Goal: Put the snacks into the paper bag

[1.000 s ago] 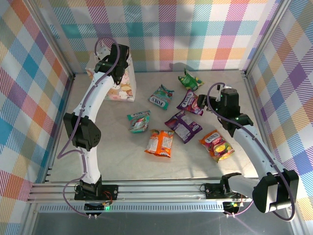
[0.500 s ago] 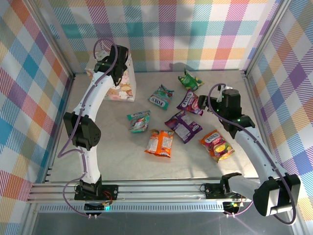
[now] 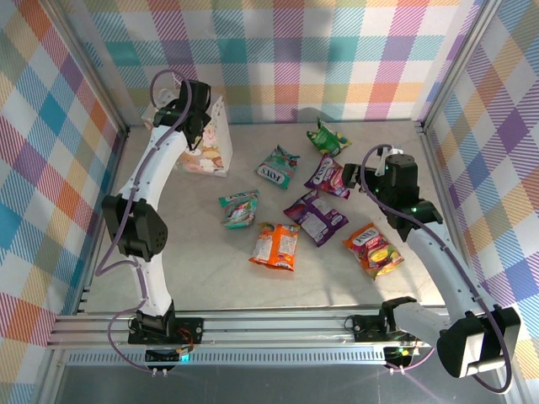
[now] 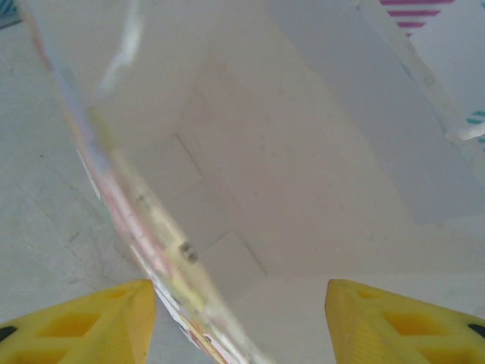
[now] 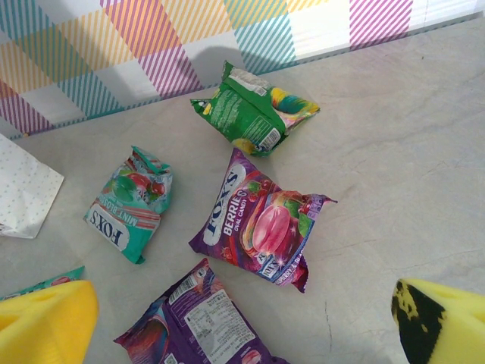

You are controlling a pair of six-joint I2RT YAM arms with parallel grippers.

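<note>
Left gripper [image 4: 239,303] astride the bag wall, right gripper [image 5: 242,307] spread above the snacks
The left gripper's jaws stand apart, one outside the bag [image 4: 318,152] over the counter [image 4: 45,189], one inside its white interior, with the printed wall running between them, close to the outer jaw. The right gripper is spread wide and holds nothing. A purple Fox's packet [image 5: 258,224] lies just ahead between its jaws, a green packet [image 5: 254,114] beyond that, a teal packet [image 5: 129,205] ahead to its left and a second purple packet [image 5: 197,322] near its left jaw. An orange packet [image 3: 275,246], an orange-yellow packet [image 3: 373,248] and another teal packet [image 3: 238,208] lie behind it, nearer the arm bases
</note>
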